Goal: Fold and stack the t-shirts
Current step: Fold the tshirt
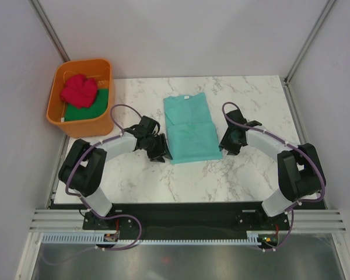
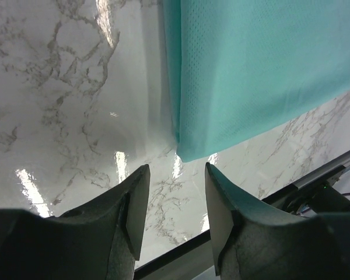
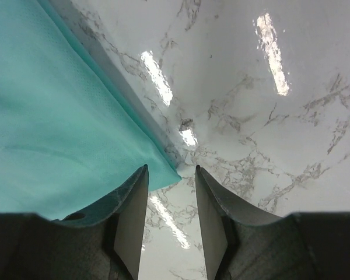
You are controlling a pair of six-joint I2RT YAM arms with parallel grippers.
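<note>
On the bench the teal t-shirt lies folded between the left end effector and right end effector, both apart and empty; the red t-shirt and green t-shirt sit unfolded in the tub

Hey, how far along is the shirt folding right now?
Done: the teal shirt lies folded narrow on the table. In hand: nothing; the left gripper and right gripper are open at its near corners. Left: the red shirt and green shirt sit in the tub, apparently yet to be folded and stacked.
</note>
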